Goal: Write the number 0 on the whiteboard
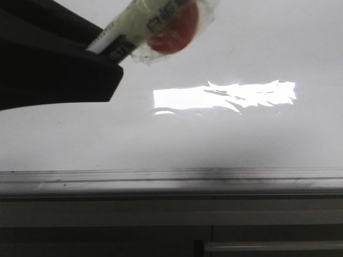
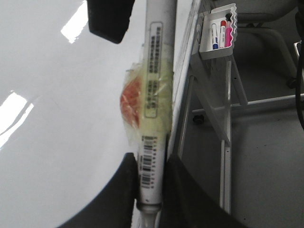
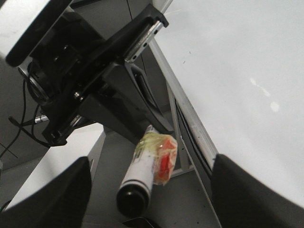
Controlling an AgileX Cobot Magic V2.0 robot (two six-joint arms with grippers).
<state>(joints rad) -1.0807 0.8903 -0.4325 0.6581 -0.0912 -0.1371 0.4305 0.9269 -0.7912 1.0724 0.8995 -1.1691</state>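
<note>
Clearly, the left hand (image 2: 151, 190) is clamped on a taped marker (image 2: 154, 109) held up off the whiteboard (image 1: 225, 134). Its tip is hidden, and no 0 shows. The right hand (image 3: 147, 199) is spread apart.

Office or lab-type workroom: large glossy white whiteboard (image 1: 257, 48) with grey metal edge rail (image 1: 171, 179); white plastic tray of coloured markers (image 2: 218, 31); grey floor (image 2: 270, 161); white metal frame legs (image 2: 227, 123).
</note>
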